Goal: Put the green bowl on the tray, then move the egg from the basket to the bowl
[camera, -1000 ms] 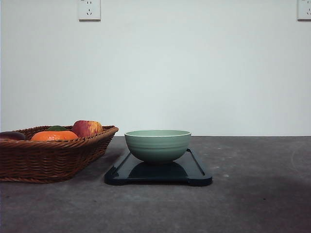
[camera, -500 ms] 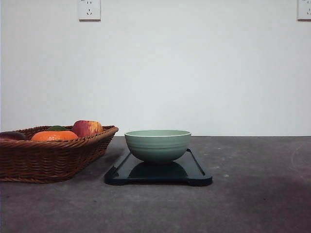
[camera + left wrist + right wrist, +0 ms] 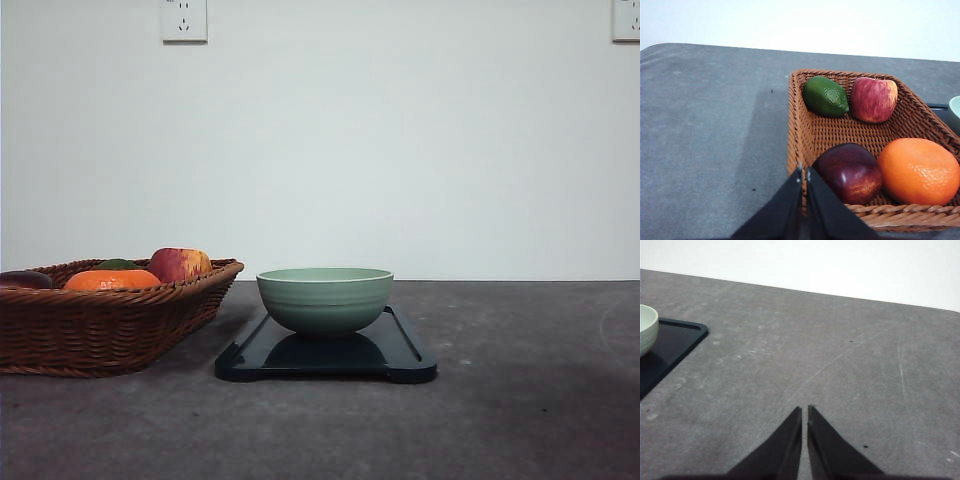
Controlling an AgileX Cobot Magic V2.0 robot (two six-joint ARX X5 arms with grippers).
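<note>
1. In the front view I see the green bowl (image 3: pixel 325 299) sitting upright on the tray (image 3: pixel 400 358), at lower centre of the frame.
2. The basket (image 3: pixel 110 325) stands at lower left, just beside the tray and apart from it.
3. Through the left wrist camera I see the basket holding a lime (image 3: pixel 825 96), a red apple (image 3: pixel 873 99), a dark plum-coloured fruit (image 3: pixel 851 171) and an orange (image 3: pixel 920 171); I cannot make out the egg.
4. The left gripper (image 3: pixel 803 172) has its fingertips pressed together, empty, short of the basket's near rim.
5. The right gripper (image 3: pixel 804 411) is likewise closed on nothing, above the bare grey table (image 3: pixel 850 365), well apart from the tray's corner.
</note>
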